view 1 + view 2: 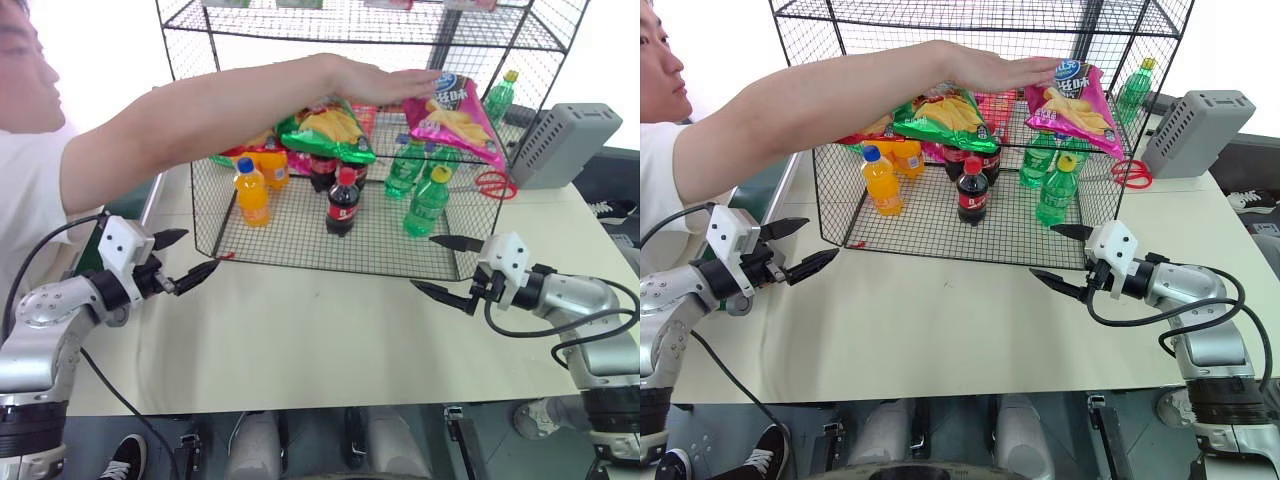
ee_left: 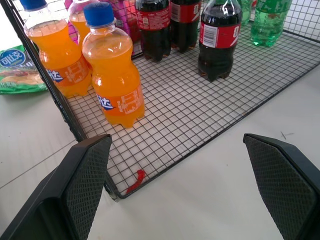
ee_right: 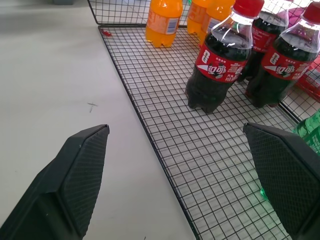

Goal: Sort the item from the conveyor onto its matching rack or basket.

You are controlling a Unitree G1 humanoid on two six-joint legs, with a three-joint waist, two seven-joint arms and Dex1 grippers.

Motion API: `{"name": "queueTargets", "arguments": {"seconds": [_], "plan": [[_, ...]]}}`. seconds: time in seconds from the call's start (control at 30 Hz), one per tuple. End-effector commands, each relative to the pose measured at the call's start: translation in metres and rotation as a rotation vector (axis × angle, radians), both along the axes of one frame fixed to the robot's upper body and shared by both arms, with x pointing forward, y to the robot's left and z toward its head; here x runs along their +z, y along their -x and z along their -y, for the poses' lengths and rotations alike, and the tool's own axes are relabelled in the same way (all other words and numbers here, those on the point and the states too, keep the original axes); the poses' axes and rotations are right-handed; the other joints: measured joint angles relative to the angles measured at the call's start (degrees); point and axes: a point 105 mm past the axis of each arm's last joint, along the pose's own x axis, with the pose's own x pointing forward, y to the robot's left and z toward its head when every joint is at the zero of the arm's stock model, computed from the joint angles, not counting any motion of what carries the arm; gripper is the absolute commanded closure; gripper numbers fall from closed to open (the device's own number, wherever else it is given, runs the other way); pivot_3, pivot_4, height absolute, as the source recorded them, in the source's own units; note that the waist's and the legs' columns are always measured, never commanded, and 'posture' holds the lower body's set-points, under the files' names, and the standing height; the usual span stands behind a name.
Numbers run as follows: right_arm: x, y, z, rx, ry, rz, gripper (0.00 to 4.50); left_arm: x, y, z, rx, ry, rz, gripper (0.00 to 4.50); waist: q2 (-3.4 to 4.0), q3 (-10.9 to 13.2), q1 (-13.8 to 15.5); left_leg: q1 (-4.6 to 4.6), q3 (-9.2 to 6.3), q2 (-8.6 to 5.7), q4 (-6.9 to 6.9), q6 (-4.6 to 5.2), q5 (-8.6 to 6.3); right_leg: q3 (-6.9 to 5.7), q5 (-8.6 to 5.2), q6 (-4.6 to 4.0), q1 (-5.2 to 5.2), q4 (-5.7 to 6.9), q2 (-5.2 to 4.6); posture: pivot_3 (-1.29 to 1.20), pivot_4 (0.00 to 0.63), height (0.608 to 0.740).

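The magenta-pink crisp bag (image 1: 455, 120) leans on the middle tier of the black wire rack (image 1: 300, 245), at its right side. A person's hand (image 1: 390, 85) reaches across from the left and touches the bag's top. My left gripper (image 1: 200, 250) hovers open over the table by the rack's front left corner, nothing between its fingers (image 2: 85, 185). My right gripper (image 1: 424, 262) is open and empty by the front right corner, its fingers (image 3: 75, 175) pointing at the bottom tier. A sliver of the dark green conveyor (image 1: 130, 205) shows under the person's arm.
On the rack's bottom tier stand orange bottles (image 1: 252, 195), cola bottles (image 1: 343, 200) and green bottles (image 1: 428, 200). A green crisp bag (image 1: 325, 130) lies on the middle tier. A grey box (image 1: 560, 145) and red scissors (image 1: 492, 183) sit at the right.
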Motion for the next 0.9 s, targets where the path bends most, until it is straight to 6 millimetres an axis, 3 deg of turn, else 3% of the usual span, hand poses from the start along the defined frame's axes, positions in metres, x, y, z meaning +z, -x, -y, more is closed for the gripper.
{"name": "queueTargets", "arguments": {"seconds": [0.03, 0.9], "plan": [[0.0090, -0.0012, -0.0036, 0.017, -0.002, 0.045, 0.03, 0.0071, 0.0001, 0.0002, -0.005, -0.009, 0.036, 0.00, 0.00, 0.0, 0.0, 0.00, 0.00, 0.00, 0.00, 0.00, 0.00, 0.00, 0.00, 0.00, 0.00, 0.00, 0.00, 0.00, 0.150, 0.740], [0.0101, -0.0070, -0.0100, 0.051, 0.026, 0.055, 0.03, 0.0086, -0.0039, 0.0044, 0.005, 0.025, 0.038, 0.00, 0.00, 0.0, 0.0, 0.01, 0.01, 0.00, 0.00, 0.00, 0.00, 0.00, 0.01, 0.00, 0.00, 0.02, -0.01, 0.00, 0.150, 0.740]]}}
